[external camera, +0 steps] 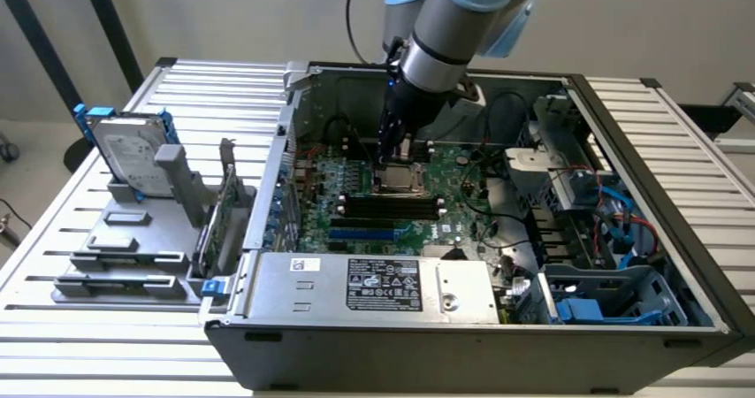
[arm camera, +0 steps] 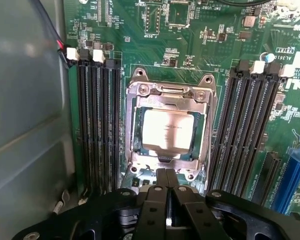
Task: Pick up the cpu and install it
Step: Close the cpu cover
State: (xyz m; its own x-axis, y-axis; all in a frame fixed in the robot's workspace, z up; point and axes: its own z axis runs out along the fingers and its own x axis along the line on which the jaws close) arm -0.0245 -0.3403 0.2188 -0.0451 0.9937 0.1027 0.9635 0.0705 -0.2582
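The cpu (arm camera: 167, 131) lies flat inside the socket frame (arm camera: 170, 91), its pale metal top facing up and the frame's metal border around all four of its sides. The socket sits near the middle of the green motherboard (arm camera: 190, 45), with a bank of long black memory slots (arm camera: 95, 125) along one side of it and a second bank (arm camera: 247, 125) along the opposite side. A blue expansion slot (arm camera: 290, 180) shows toward one corner of the board. The gripper (arm camera: 166, 175) hangs just over the socket frame's edge, its two fingers clenched together with nothing between them, not touching the cpu. In the exterior view the arm (external camera: 454, 18) reaches down into the open computer case (external camera: 472, 354), whose front edge carries a silver power supply (external camera: 366, 283). The case rests on a slatted metal table (external camera: 118, 349). Toward the table's edge on the exterior view's left, a grey holder (external camera: 130, 239) carries an upright hard drive (external camera: 124, 150) in a blue frame.
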